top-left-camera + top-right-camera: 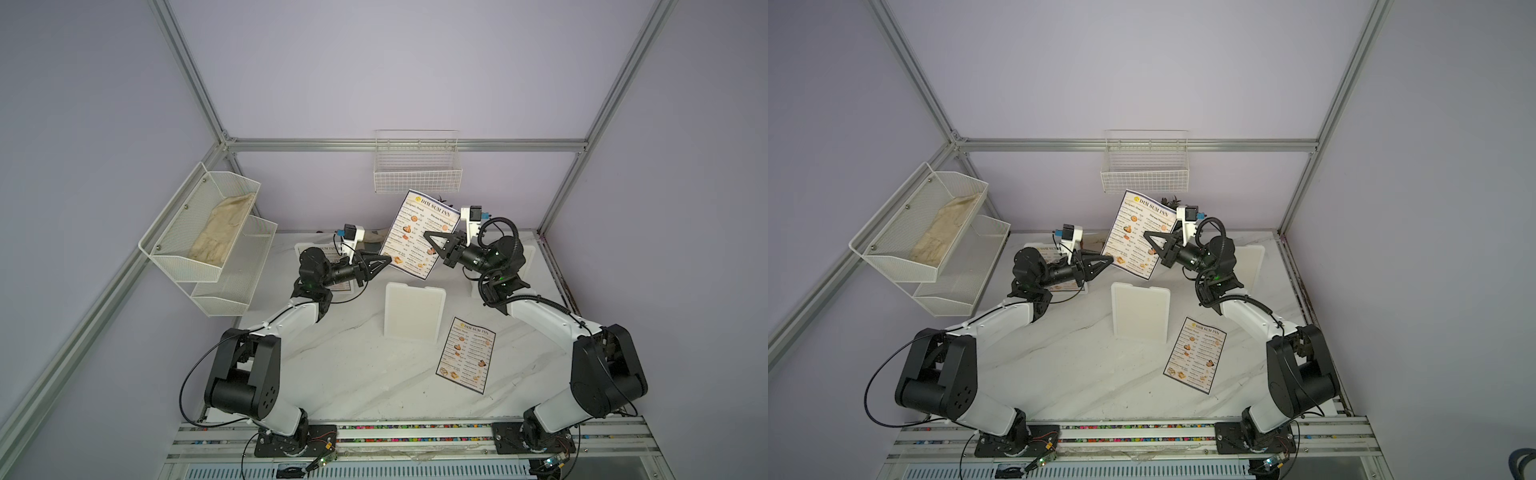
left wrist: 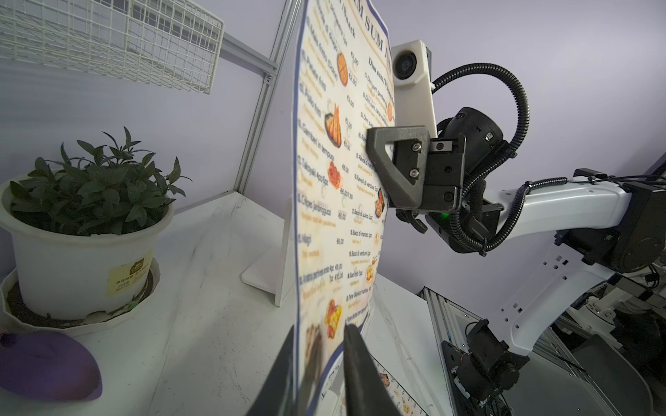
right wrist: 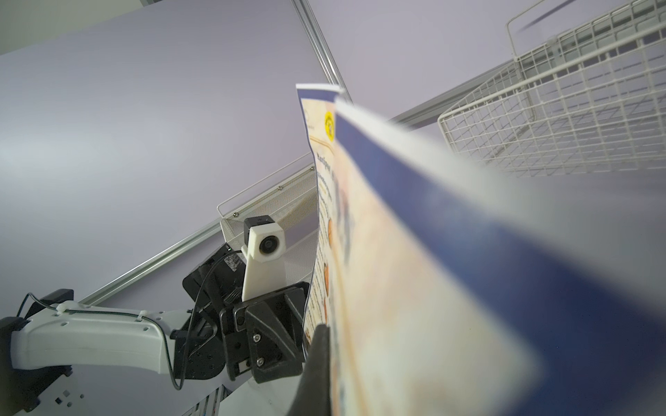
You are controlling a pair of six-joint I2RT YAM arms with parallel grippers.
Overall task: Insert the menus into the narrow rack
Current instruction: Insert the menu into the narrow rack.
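The raised menu (image 1: pixel 409 226) looks light and floppy — your right gripper (image 1: pixel 428 237) pinches its side edge, your left gripper (image 1: pixel 387 259) narrowly straddles the lower corner, grip unclear — so hold both edges.

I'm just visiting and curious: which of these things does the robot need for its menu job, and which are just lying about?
For the job: upright menu, flat menu, half-hidden menu, white stands.

Lying about: potted plant, mesh shelf, cloth, wire basket, purple object.
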